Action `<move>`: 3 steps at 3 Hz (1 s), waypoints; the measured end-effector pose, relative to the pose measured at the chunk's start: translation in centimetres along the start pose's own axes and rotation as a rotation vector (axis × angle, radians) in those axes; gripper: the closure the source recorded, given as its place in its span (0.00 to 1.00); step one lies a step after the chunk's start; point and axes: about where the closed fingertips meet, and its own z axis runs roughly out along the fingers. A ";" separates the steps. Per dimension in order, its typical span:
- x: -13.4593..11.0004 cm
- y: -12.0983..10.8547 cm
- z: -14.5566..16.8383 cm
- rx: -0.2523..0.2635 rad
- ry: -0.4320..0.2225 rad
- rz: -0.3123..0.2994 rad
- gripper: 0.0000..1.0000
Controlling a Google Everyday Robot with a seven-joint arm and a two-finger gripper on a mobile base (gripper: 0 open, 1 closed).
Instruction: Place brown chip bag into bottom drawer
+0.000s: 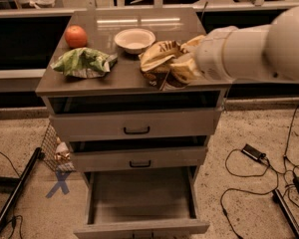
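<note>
Pale yellow with a dark brown band and brown lettering on the brown chip bag. Off-white on the arm coming in from the right, with the end effector at the bag's right side over the table top, mostly hidden, colour hard to tell. Green and white patches on the green-and-white chip bag. Orange-red on the round fruit. Plain white on the bowl. Dull grey on the table and the bottom drawer, inside included. Black on the upper drawer handles. Speckled beige on the floor, with a blue cross and black cables.
</note>
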 end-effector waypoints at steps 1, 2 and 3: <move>1.4 0.5 -5.5 0.014 -0.017 -0.008 1.00; 6.8 -0.4 -12.3 0.023 0.033 -0.030 1.00; 6.6 0.6 -12.3 -0.007 0.041 -0.046 1.00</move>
